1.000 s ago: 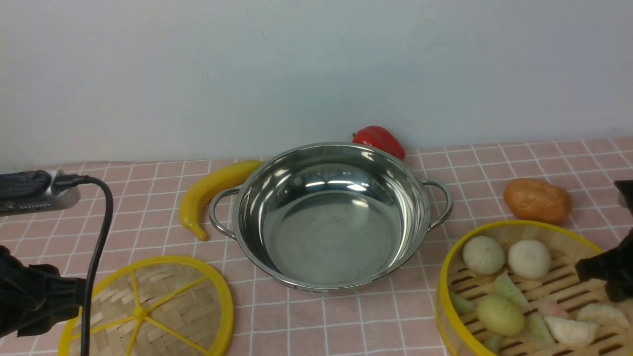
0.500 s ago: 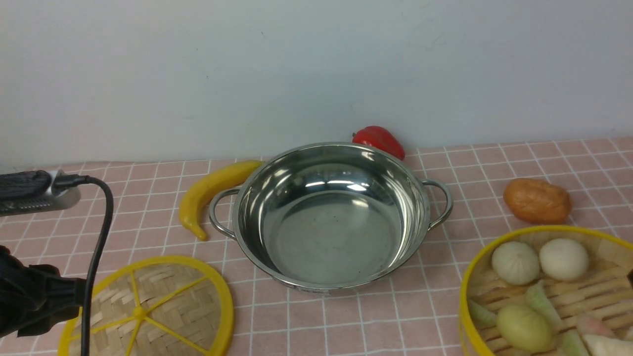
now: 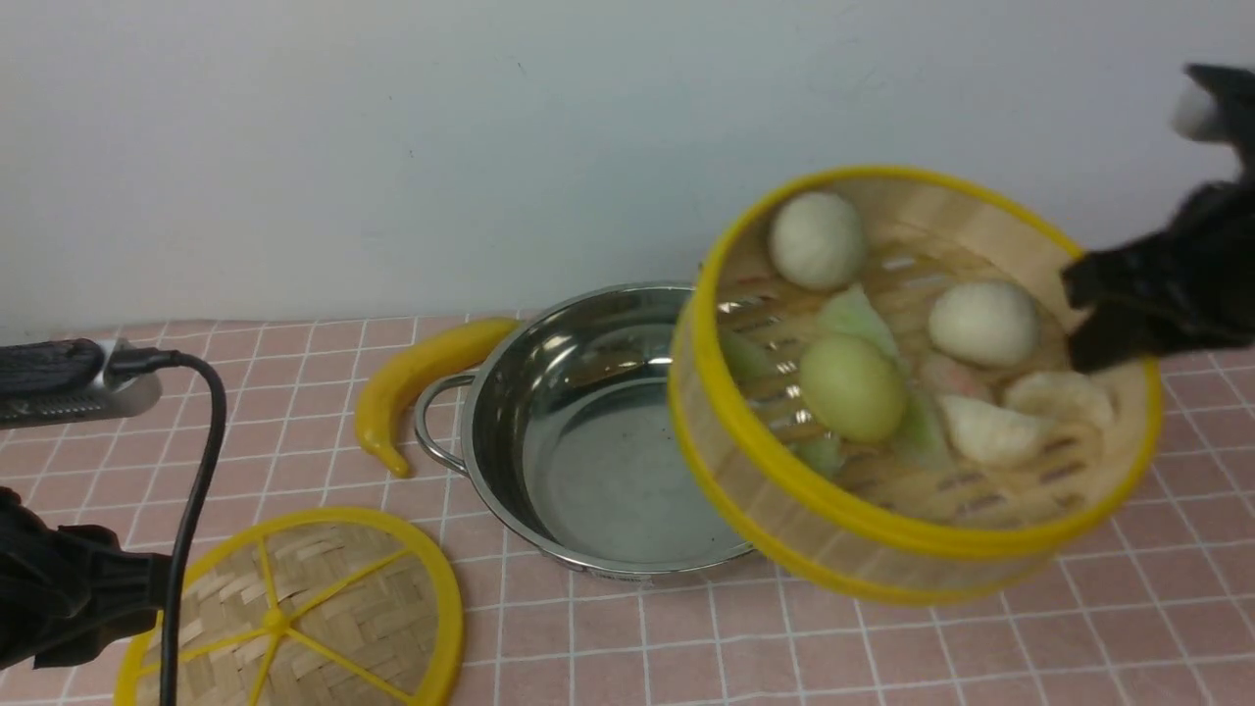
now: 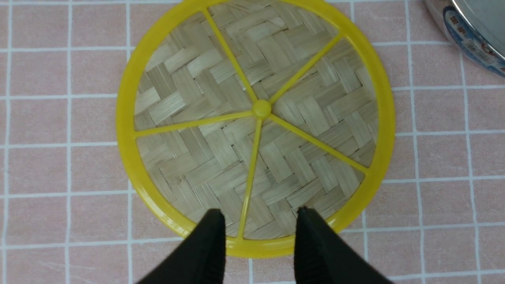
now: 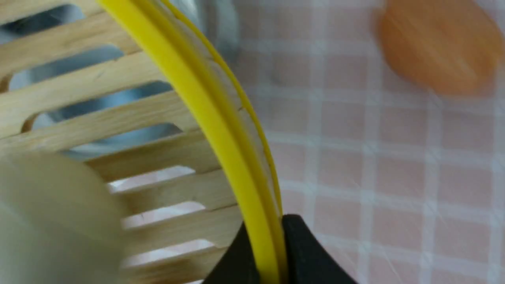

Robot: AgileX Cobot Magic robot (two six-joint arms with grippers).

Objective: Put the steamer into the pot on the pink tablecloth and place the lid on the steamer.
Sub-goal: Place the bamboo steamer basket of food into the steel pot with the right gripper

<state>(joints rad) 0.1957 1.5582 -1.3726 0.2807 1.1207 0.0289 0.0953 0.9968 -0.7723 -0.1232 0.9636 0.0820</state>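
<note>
**Right gripper** (image 5: 270, 252): jaws closed to a narrow pinch on the yellow rim of the steamer (image 3: 863, 559), one finger inside the wall and one outside. This is the only hold on it.

**Steamer:** clear of the cloth (image 3: 882, 647) and in the air, overlapping the right part of the pot (image 3: 510, 412) in the front view. It is tipped so that its opening faces the camera. The pot shows through the slatted floor in the right wrist view. The buns (image 3: 817, 238) and dumplings lie loose on the slats.

**Handling (judged):**
- The basket looks light and fairly stiff, with a thin bamboo wall under a smooth plastic rim.
- Held at one edge point it hangs off-level and can pivot in the jaws, and the smooth rim may slip.
- The loose food could roll toward the low side, so it wants levelling before it goes down.
- The pot appears only a little wider than the basket, so a tilted entry could catch on the steel lip.

**Left gripper** (image 4: 260, 216): jaws partly spread and holding nothing. It is poised above the near edge of the lid (image 4: 315, 118), one finger on either side of a spoke. The tips do not touch the lid.

**Lid:** lies flat on the cloth, to the left of the pot and apart from it.

**Handling (judged):** thin, light and rigid, with little edge to get under. The rim where a spoke joins it looks like the firmest place to pinch.

**Beside the pot:** a banana (image 3: 412, 378) touches or nearly touches its left handle.
</note>
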